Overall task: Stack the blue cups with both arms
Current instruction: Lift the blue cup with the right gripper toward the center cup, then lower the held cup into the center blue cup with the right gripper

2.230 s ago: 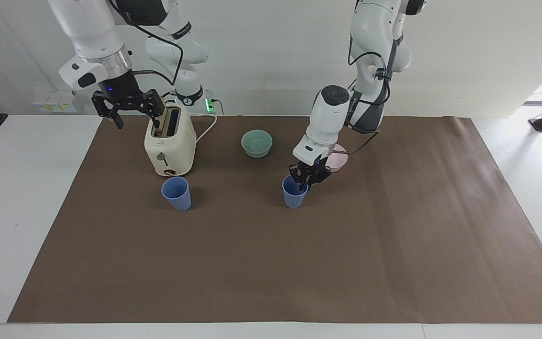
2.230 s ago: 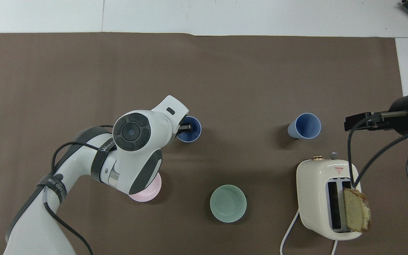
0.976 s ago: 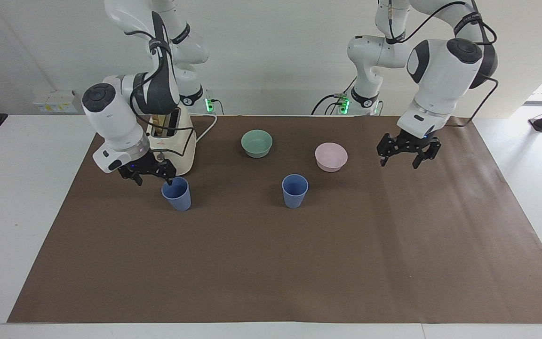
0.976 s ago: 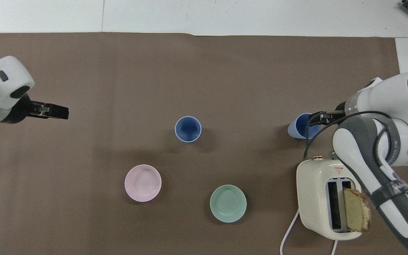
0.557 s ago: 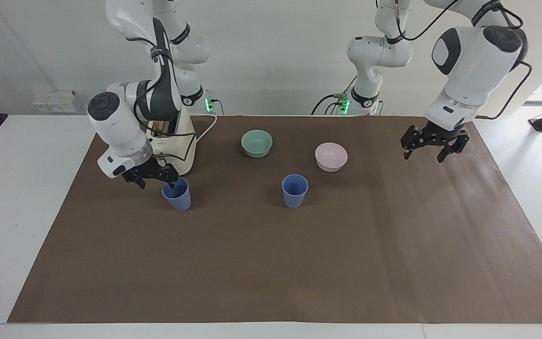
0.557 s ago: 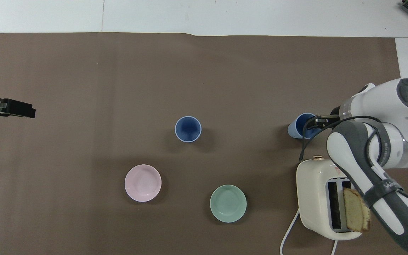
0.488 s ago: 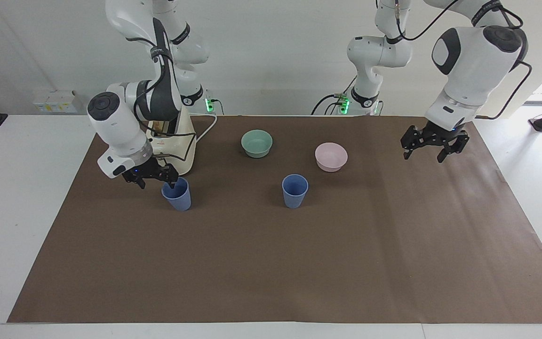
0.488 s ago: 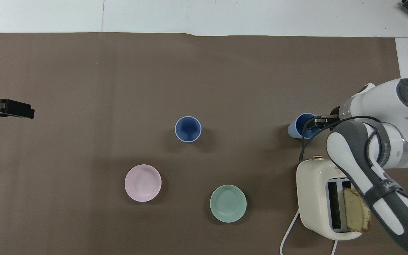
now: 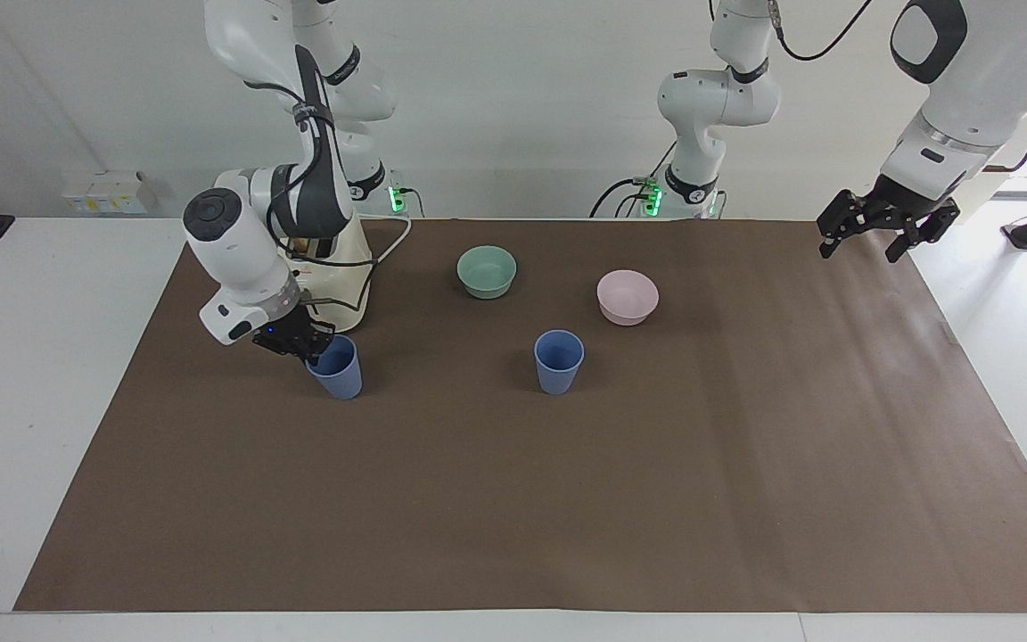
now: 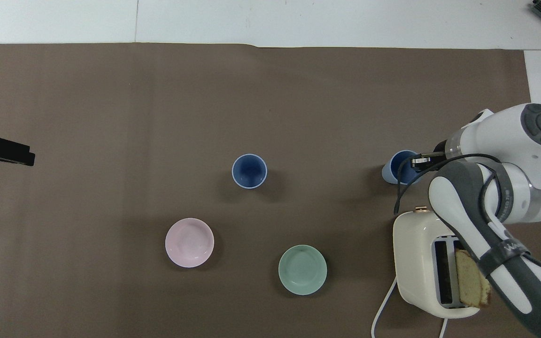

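Note:
Two blue cups stand upright on the brown mat. One (image 9: 559, 361) is at mid-table, also in the overhead view (image 10: 249, 171). The other (image 9: 337, 370) stands beside the toaster, farther from the robots than it, also in the overhead view (image 10: 398, 170). My right gripper (image 9: 304, 345) is down at this cup and shut on its rim, one finger inside (image 10: 418, 162). My left gripper (image 9: 870, 230) is open and empty, raised over the mat's edge at the left arm's end (image 10: 26, 157).
A cream toaster (image 9: 344, 276) with a bread slice (image 10: 472, 279) in a slot stands beside the right arm's cup. A teal bowl (image 9: 487, 271) and a pink bowl (image 9: 628, 297) sit nearer to the robots than the mid-table cup.
My right gripper's fingers have closed on the rim of the cup by the toaster. My left gripper has let go of the mid-table cup, risen and drawn away toward its end of the table.

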You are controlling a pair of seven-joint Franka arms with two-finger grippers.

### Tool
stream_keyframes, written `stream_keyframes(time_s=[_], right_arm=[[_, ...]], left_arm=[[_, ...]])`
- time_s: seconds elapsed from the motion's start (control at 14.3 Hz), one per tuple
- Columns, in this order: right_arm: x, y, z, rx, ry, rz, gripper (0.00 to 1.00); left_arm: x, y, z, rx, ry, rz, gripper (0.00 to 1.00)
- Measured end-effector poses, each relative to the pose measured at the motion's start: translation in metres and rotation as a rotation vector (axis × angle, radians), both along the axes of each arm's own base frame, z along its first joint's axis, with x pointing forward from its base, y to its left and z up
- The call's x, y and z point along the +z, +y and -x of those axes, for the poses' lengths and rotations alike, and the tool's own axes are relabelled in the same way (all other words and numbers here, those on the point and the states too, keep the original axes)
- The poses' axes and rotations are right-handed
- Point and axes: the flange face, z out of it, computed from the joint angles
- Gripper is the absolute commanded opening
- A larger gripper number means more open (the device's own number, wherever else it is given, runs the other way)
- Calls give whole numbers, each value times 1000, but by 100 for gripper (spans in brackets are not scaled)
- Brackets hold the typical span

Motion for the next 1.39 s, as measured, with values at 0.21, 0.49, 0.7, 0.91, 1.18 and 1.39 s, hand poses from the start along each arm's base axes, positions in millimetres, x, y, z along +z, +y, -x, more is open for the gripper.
stream_keyframes(time_s=[0.21,0.49,0.7,0.91,1.18,1.39], right_arm=[[20,16,-6,25,-7,-2,0],[80,64,-12,-4,-11,-4,0],[118,121,-10,-40,-54,-17,0],[155,187,2,-89,-73,-36,0],[185,270,18,-137,-71,-64,0],[178,311,27,-149,-56,-69,0]], left_arm=[[0,1,0,1,0,0,100],[2,0,0,-1,-2,0,100],[2,-2,0,-3,-2,0,100],[2,-1,0,-2,-2,0,100],[2,-1,0,-1,-2,0,100],[2,-1,0,-1,-2,0,100]])
